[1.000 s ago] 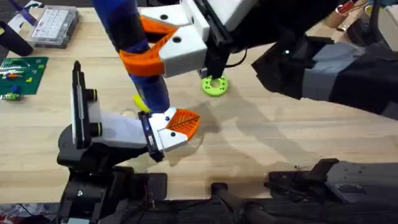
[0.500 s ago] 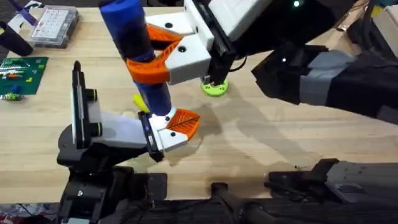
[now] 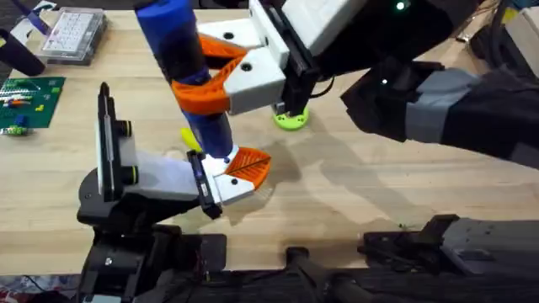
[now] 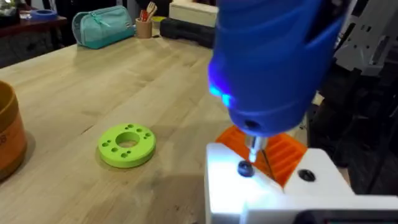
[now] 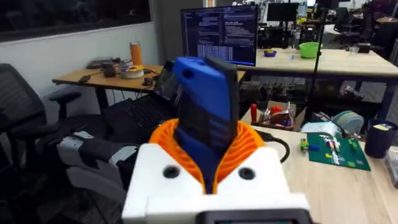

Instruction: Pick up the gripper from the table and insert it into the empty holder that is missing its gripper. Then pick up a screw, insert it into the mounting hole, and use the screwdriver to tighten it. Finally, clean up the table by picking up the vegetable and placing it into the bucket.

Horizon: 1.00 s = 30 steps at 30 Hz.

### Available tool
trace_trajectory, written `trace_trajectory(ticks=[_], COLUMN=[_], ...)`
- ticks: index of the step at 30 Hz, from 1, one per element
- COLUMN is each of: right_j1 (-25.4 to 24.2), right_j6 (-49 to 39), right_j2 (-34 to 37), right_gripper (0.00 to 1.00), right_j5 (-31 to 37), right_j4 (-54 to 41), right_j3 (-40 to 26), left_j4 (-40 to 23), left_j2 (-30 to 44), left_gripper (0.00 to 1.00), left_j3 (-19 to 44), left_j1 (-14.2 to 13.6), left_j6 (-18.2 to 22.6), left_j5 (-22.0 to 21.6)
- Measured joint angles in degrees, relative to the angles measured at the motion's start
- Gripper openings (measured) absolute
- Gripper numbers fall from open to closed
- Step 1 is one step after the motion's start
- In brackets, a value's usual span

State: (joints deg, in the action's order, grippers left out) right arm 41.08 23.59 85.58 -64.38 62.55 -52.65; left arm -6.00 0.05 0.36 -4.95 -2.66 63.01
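Overhead, the right gripper (image 3: 221,80) sits upper centre, its orange pads clamped on the screwdriver (image 3: 185,76), which stands nearly upright with its tip end over the left gripper's white housing at centre. Whether the left jaws are spread or pressed together cannot be told. A sliver of the yellow vegetable (image 3: 189,137) shows just left of the screwdriver; the rest is covered. The lime-green ring (image 3: 290,117) is partly cut off by the right arm.

Left wrist view: the screwdriver (image 4: 273,56) is at upper right, its thin tip (image 4: 254,148) meeting a dark screw (image 4: 245,168) on white housing. The bucket (image 4: 9,140) is cut off at left edge.

Right wrist view: the screwdriver (image 5: 208,118) rises at centre between orange pads (image 5: 249,149); its lower end is hidden.
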Motion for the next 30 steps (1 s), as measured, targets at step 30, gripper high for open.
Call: trace_trajectory(ticks=[30], right_j1=[0.0], right_j6=[-2.3], right_j2=[0.0], right_gripper=[0.046], right_j5=[-0.2], right_j4=[-2.3], right_j3=[0.3], left_j4=[0.0], left_j2=[0.0], left_gripper=[0.021], left_j3=[0.0], left_j1=[0.0], left_j6=[0.0], left_j5=[0.0])
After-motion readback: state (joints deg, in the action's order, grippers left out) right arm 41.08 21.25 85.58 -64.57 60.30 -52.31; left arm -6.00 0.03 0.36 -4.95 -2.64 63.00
